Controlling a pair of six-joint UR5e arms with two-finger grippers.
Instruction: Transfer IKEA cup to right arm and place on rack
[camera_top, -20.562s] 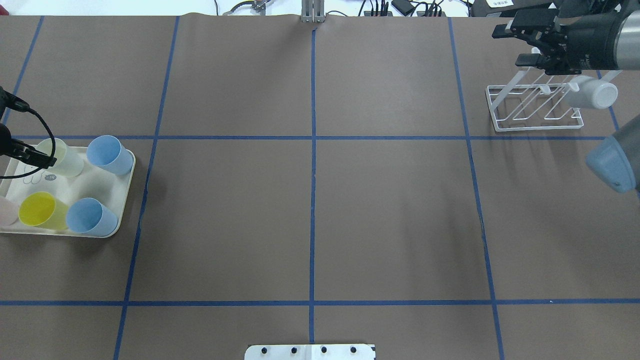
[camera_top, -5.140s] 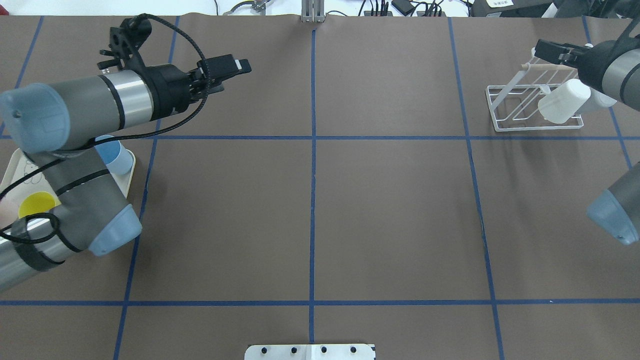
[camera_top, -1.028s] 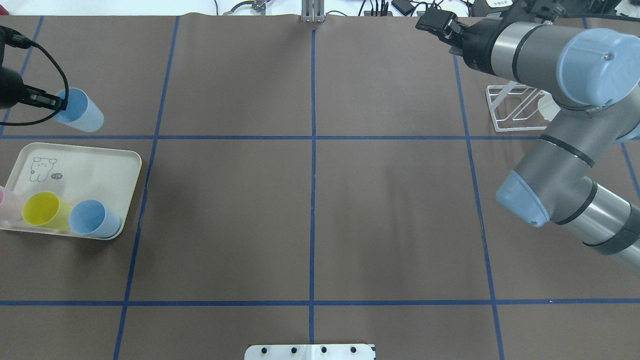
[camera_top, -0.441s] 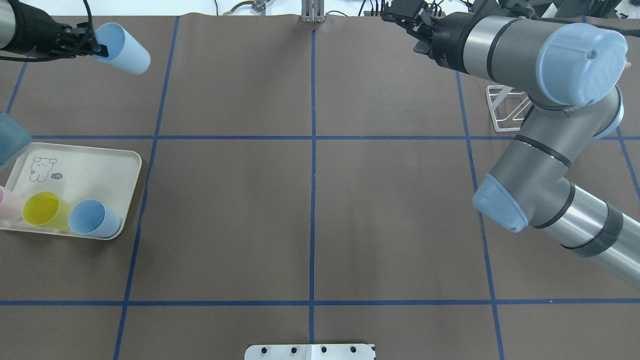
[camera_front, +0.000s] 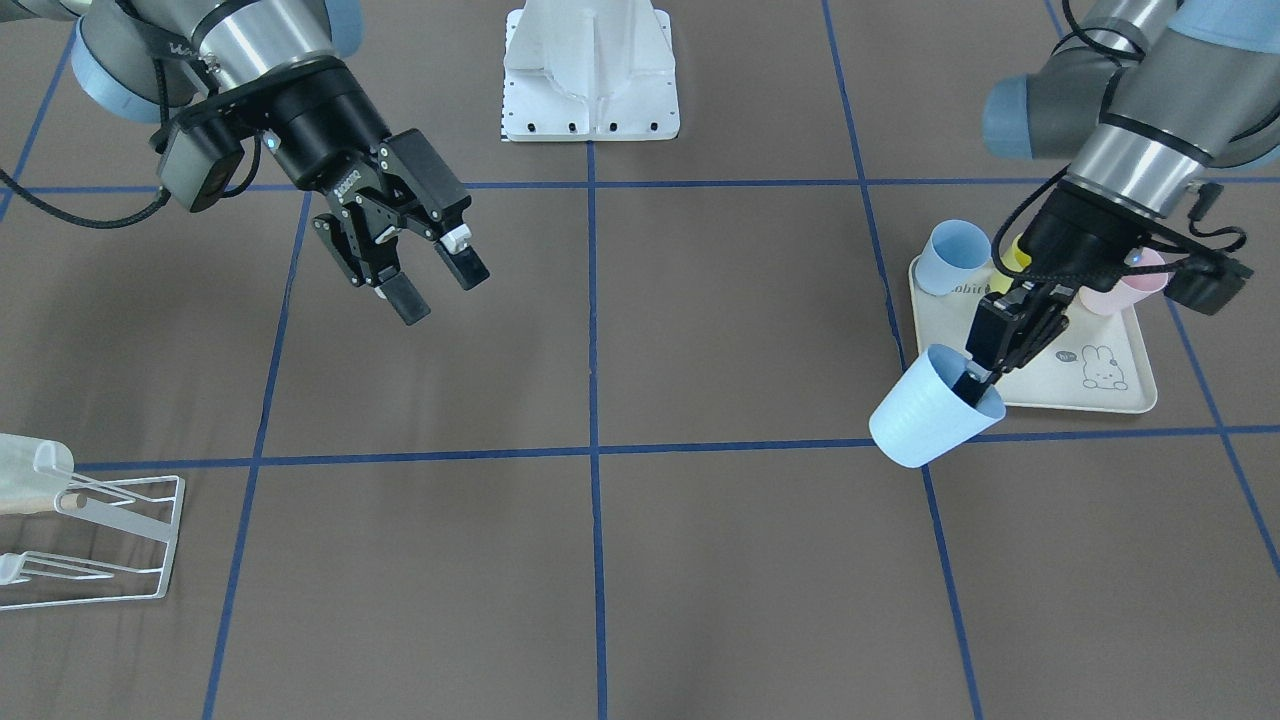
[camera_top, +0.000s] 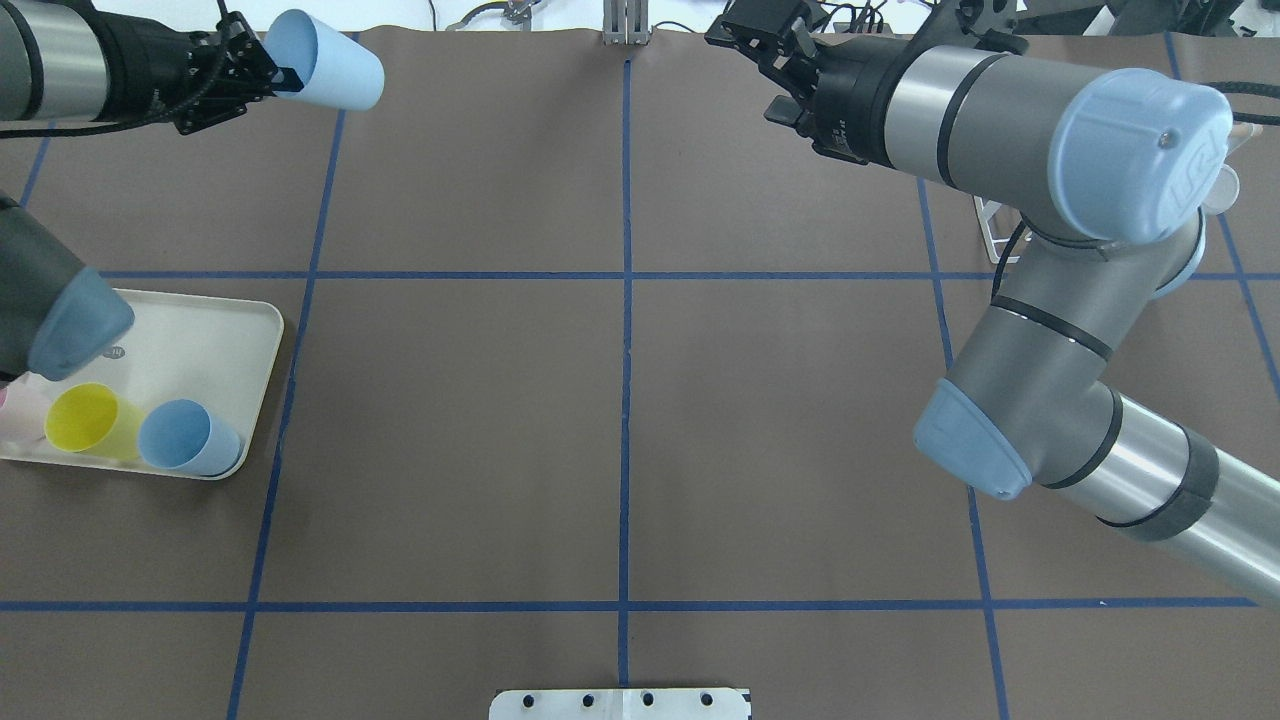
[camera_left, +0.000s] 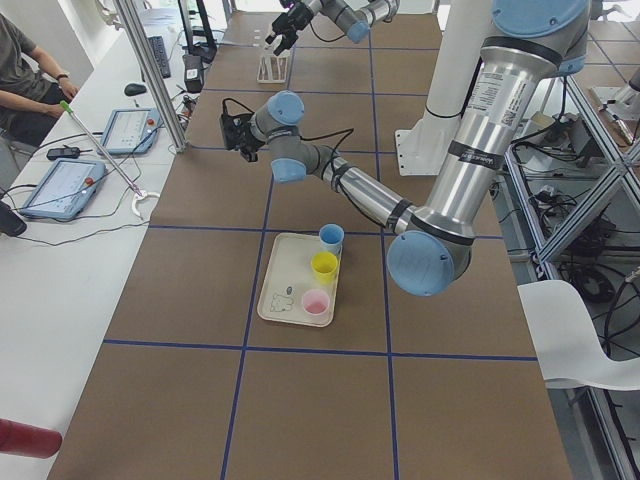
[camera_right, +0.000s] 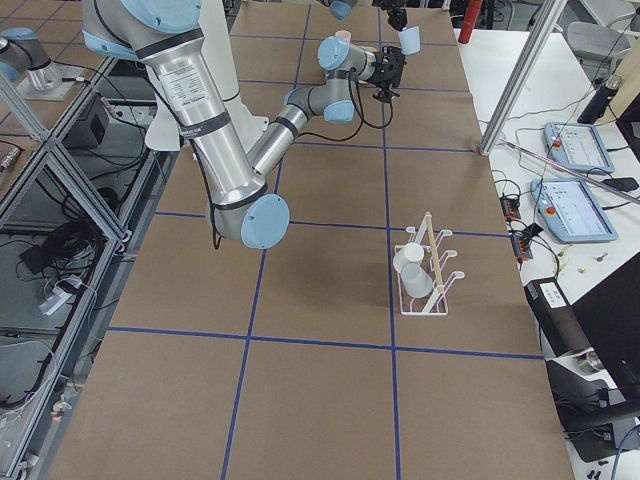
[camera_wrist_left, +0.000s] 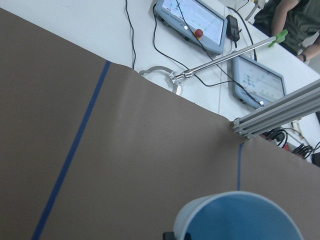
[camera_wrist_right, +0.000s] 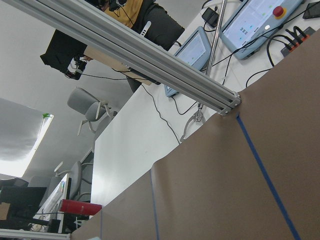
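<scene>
My left gripper (camera_front: 972, 384) is shut on the rim of a light blue IKEA cup (camera_front: 922, 412), one finger inside it, and holds it tilted above the table just off the tray's corner. From overhead the cup (camera_top: 330, 72) sits at the far left with the left gripper (camera_top: 283, 73) behind it; the left wrist view shows its rim (camera_wrist_left: 240, 216). My right gripper (camera_front: 440, 288) hangs open and empty over the middle-right squares, well apart from the cup. The white wire rack (camera_right: 428, 272) carries two white cups (camera_right: 410, 268); the rack (camera_front: 95, 540) is behind my right arm.
A cream tray (camera_front: 1050, 385) holds a blue cup (camera_front: 952, 255), a yellow cup (camera_front: 1015, 255) and a pink cup (camera_front: 1142, 280). The robot's white base plate (camera_front: 590, 90) is at the near edge. A side bench with tablets (camera_left: 70, 185) and a seated person (camera_left: 20, 70) runs along the far edge.
My left gripper has carried the blue cup up off the tray side and toward the far middle. My right arm has swung away from the rack toward the centre, gripper open.
</scene>
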